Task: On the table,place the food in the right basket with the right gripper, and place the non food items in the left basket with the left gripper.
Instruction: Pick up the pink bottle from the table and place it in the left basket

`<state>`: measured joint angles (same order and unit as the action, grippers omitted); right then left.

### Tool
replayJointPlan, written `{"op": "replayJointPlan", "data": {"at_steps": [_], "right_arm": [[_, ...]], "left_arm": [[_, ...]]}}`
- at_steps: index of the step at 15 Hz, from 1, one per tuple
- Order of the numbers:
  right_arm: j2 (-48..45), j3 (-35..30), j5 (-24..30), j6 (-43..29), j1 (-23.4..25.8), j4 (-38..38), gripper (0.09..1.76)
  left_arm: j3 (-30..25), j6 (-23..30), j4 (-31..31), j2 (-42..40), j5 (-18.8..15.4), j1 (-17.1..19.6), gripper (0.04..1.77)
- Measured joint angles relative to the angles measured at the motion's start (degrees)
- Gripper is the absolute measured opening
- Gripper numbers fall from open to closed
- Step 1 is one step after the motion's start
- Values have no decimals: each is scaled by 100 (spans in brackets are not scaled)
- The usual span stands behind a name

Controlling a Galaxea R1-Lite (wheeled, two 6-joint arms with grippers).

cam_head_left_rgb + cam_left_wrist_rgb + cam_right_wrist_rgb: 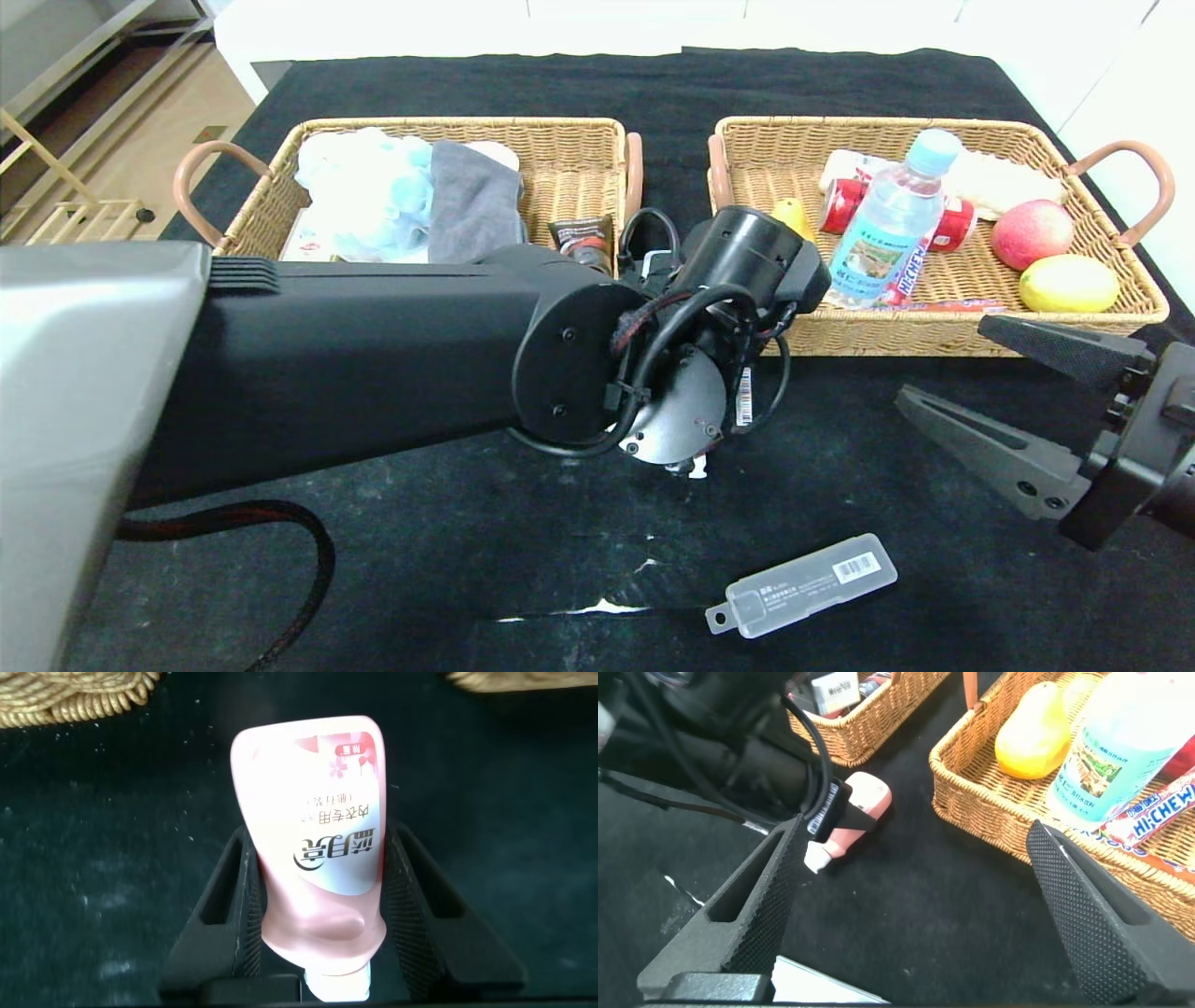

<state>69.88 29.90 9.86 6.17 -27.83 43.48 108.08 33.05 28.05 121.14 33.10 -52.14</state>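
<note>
The left gripper [322, 905] pinched a glossy pink squeeze tube [318, 849] between its ribbed black fingers [245, 901], the tube lying on the black cloth table [448, 551] just short of the woven wicker left basket [569, 140]. The right gripper [980, 383] hung spread wide beside the right basket [934, 327], a long clear plastic case [801, 584] lying below it
</note>
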Motion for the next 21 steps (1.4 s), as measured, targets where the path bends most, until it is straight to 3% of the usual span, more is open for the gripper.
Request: {"op": "replayJointPlan", "data": {"at_steps": [13,18,21], "right_arm": [[-23,20,-9,16,-13,-2,171],[-23,5,-20,28,-50,-7,171],[-15,-9,-20,27,-52,-5,171]], "left_arm": [[-306,-76,9,-1078,67,-180,84],[-356,-199,-11,-1412,67,179,84],[-299,-574,-286,-1488,55,449,84]]}}
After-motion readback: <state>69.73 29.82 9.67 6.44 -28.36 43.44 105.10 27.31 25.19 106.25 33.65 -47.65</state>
